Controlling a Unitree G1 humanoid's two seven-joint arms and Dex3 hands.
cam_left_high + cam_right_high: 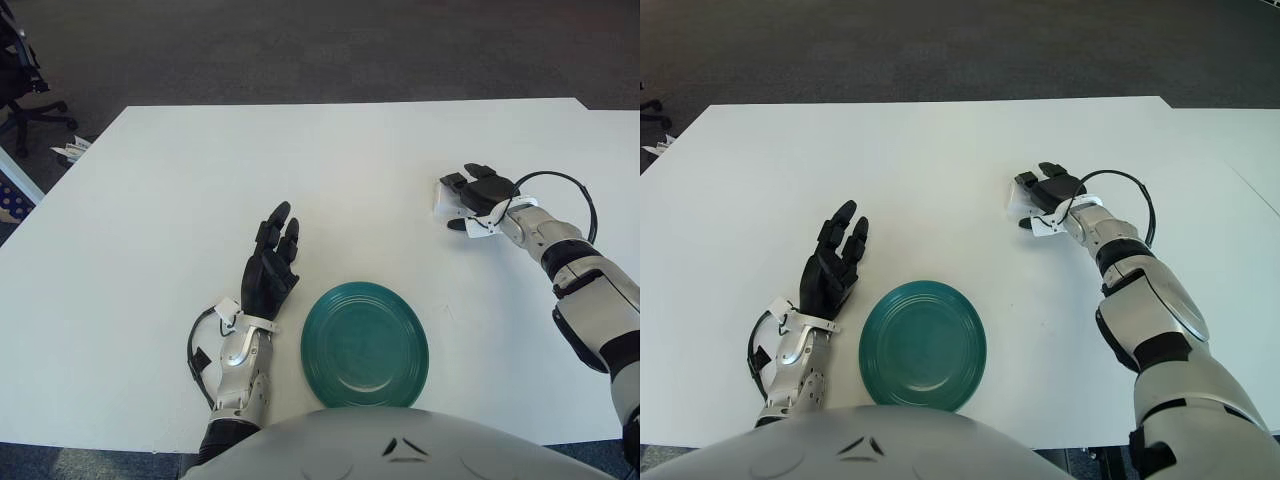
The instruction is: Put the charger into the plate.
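Note:
A small white charger [441,202] lies on the white table [300,170] at the right. My right hand [470,196] is at it, dark fingers over its top and thumb under its near side, open around it while it sits on the table. The hand hides most of the charger. A round green plate [364,343] holding nothing sits near the front edge, well to the left and nearer than the charger. My left hand [272,262] shows just left of the plate, fingers spread and pointing away, holding nothing.
A black cable [570,190] loops by my right wrist. An office chair [20,85] and some white papers [70,150] are on the floor past the table's left corner. The table's far edge [350,103] runs across the top.

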